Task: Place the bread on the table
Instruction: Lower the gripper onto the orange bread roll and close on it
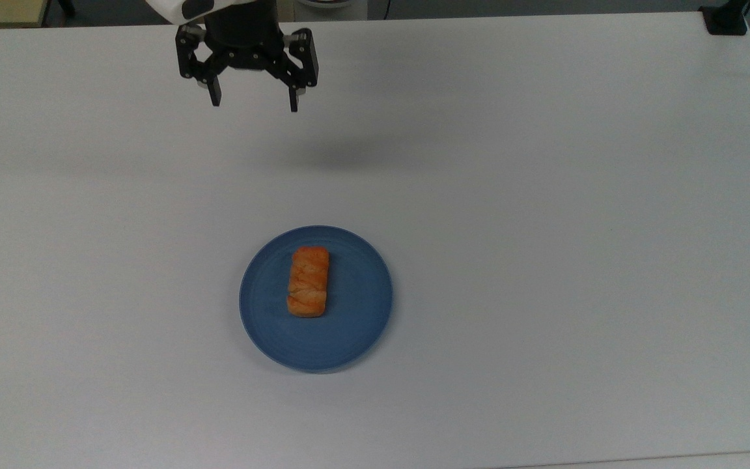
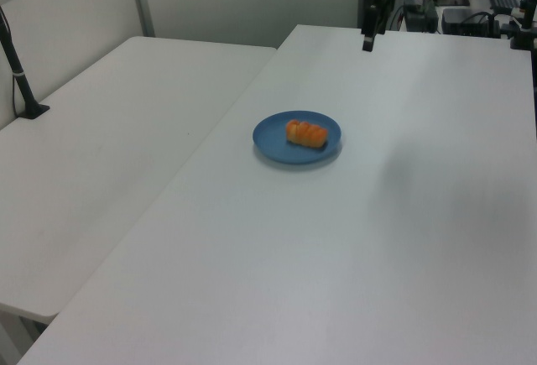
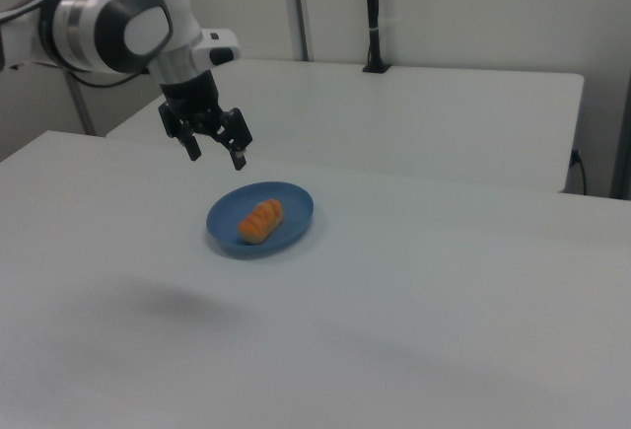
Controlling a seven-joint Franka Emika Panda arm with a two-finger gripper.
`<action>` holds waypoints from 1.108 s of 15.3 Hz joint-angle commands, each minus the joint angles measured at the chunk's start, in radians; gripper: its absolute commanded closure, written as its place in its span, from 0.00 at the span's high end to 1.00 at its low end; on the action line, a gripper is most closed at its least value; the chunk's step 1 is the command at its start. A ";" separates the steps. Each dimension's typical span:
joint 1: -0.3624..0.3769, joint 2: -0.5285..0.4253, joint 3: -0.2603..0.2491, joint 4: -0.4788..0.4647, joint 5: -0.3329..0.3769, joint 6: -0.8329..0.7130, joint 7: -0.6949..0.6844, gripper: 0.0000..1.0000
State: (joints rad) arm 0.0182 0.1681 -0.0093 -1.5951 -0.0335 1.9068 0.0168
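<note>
On the blue plate mid-worktop lies the bread, lengthwise in the top view. Hand hangs w/ fingers spread wide, empty, well apart from the plate, toward the top view's upper edge.

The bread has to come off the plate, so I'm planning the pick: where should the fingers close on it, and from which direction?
Likely from straight above, closing across the middle of the bread. It lies flat on the blue plate, oblong, its long axis running up-down in the top view, so its narrow width suits the open gripper, which hangs high above the table.
</note>
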 commanded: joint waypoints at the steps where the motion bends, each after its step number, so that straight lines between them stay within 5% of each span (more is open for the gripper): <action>1: 0.017 0.108 0.000 0.053 0.004 0.088 0.115 1.00; 17: 0.078 0.421 0.006 0.064 -0.092 0.560 0.181 1.00</action>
State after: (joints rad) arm 0.0843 0.5611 0.0016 -1.5444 -0.0952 2.4198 0.1667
